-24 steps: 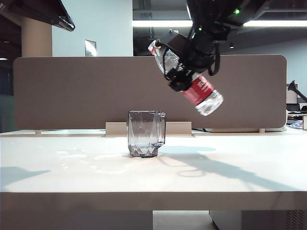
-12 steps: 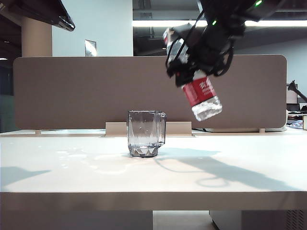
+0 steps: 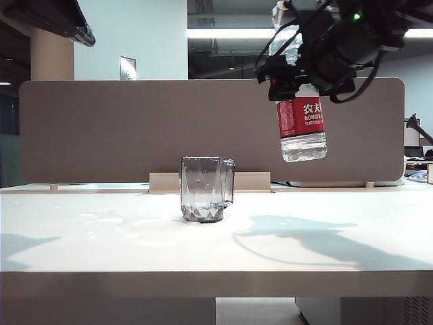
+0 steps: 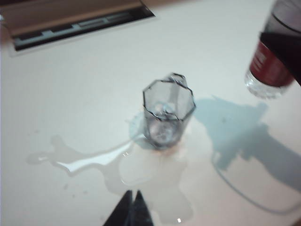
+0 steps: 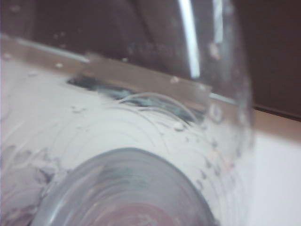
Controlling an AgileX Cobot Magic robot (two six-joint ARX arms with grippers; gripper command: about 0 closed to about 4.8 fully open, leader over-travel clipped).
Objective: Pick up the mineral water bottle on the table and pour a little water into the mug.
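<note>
The table point(image 3: 203, 244) carries the mug point(image 3: 206, 188); up and right of it, the right gripper point(image 3: 292, 76) grasps the nearly upright bottle point(image 3: 301, 118). From the left wrist, the left gripper point(image 4: 132, 207) is pinched closed near the mug point(image 4: 168, 110), above a puddle point(image 4: 141, 174). The right wrist shows the bottle point(image 5: 122, 141) up close, the table and panel behind it.

A brown-grey partition panel point(image 3: 135, 128) was mounted upright along the rear edge of the off-white worktop point(image 3: 203, 254). A cable slot point(image 3: 162, 181) was set in the worktop at the foot of the panel. Behind the panel, a pale wall point(image 3: 149, 40) with a small framed sign point(image 3: 128, 68) was seen, beside a beige column point(image 3: 51, 53). Illumination was provided by a ceiling strip light point(image 3: 226, 32). Shadows were cast across the worktop.
</note>
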